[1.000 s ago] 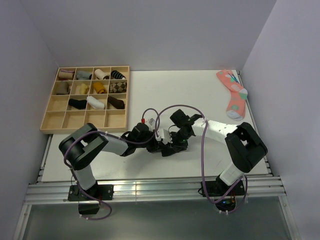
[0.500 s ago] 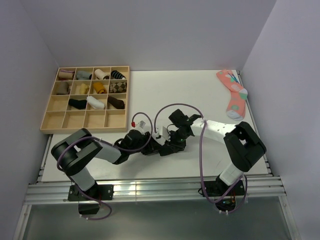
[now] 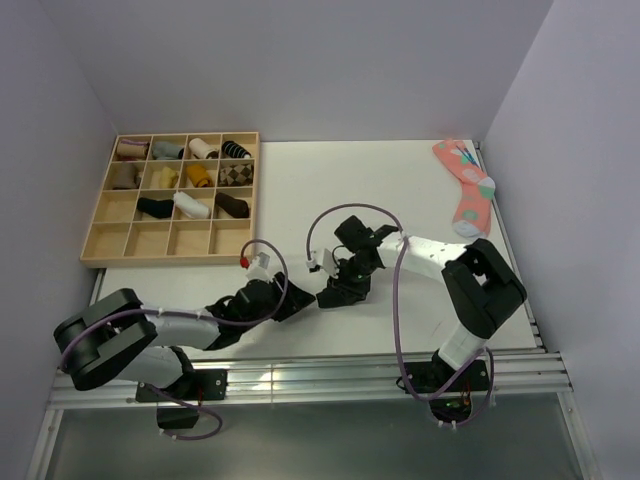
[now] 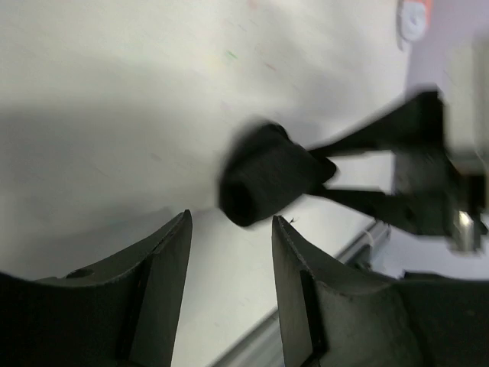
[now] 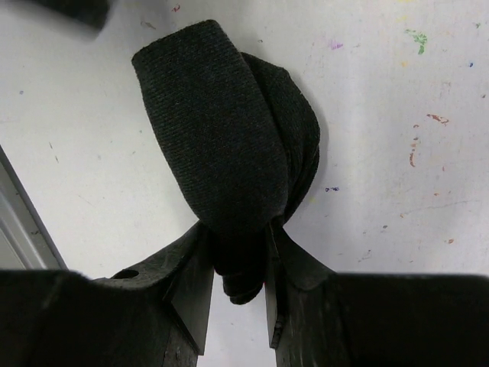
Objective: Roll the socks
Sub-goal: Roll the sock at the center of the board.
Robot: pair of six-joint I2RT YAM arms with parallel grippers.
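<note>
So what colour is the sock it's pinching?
Plain black sock, no pattern; clearest in the right wrist view.

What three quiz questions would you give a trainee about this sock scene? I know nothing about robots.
1. True or false: the right gripper is clamped on the rolled black sock.
2. The left gripper is: A) gripping the black sock; B) open and holding nothing; C) out of every view.
3. Fill in: the pink sock lies near the far ____ corner of the table.
Key: 1 true; 2 B; 3 right.
</note>
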